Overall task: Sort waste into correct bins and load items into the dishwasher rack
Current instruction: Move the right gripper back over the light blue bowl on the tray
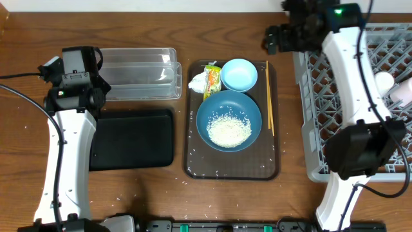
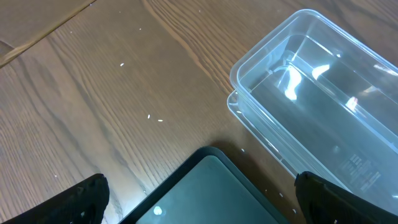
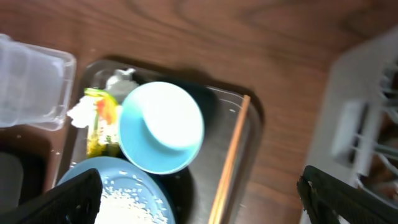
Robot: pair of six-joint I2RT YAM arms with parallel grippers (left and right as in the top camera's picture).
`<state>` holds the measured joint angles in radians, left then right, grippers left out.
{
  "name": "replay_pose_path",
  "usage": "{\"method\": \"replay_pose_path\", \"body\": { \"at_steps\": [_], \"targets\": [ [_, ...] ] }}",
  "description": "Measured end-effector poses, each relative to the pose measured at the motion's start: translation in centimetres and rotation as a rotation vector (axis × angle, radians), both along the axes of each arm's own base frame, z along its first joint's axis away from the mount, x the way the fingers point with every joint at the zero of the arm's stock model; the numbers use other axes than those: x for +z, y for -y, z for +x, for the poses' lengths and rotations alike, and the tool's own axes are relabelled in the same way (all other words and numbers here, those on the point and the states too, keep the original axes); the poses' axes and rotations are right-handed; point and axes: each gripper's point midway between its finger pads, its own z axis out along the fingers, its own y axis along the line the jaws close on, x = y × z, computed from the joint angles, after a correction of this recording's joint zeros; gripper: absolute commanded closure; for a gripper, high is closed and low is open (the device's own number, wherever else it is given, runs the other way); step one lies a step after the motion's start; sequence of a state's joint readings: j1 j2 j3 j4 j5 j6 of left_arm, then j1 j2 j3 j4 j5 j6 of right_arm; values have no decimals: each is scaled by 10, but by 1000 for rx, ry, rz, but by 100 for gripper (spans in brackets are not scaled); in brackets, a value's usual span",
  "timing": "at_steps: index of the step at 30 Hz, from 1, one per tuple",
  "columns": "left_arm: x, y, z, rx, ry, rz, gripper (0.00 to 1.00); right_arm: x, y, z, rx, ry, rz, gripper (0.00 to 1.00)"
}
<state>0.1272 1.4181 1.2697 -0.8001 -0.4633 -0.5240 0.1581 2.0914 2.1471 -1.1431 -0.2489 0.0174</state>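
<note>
Left hand (image 2: 211,202) hangs released over tub (image 2: 323,93) and black tray (image 2: 205,183) at nine o'clock, right hand (image 3: 208,199) released by the small bowl (image 3: 161,127) near one; seemingly the cup (image 1: 400,87) lies in the rack (image 1: 312,96) at three.

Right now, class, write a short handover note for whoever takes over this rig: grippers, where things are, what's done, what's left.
Left gripper: open, empty, over the black tray and clear tub, both empty.
Right gripper: open, empty, near the brown tray's far edge.
On it: tissue, wrapper, small bowl, chopsticks, big bowl holding rice.
Done: a white cup seems to lie in the rack.
To do: bin the waste, rack the bowls and chopsticks.
</note>
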Motion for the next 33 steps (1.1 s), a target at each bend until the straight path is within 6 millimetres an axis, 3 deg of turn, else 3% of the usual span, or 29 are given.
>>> {"method": "replay_pose_path", "body": {
  "at_steps": [6,11,18,22,29,33],
  "targets": [
    [0,0,0,0,0,0,2,0,-28,-7,58,3,2,1],
    [0,0,0,0,0,0,2,0,-40,-11,81,3,0,1],
    [0,0,0,0,0,0,2,-4,-33,-8,41,0,-32,1],
    [0,0,0,0,0,0,2,-21,-27,-4,-23,-42,-50,1],
    [0,0,0,0,0,0,2,-66,-21,-12,-77,-187,-88,29],
    [0,0,0,0,0,0,2,-76,-18,-21,-88,-243,-104,36]
  ]
}}
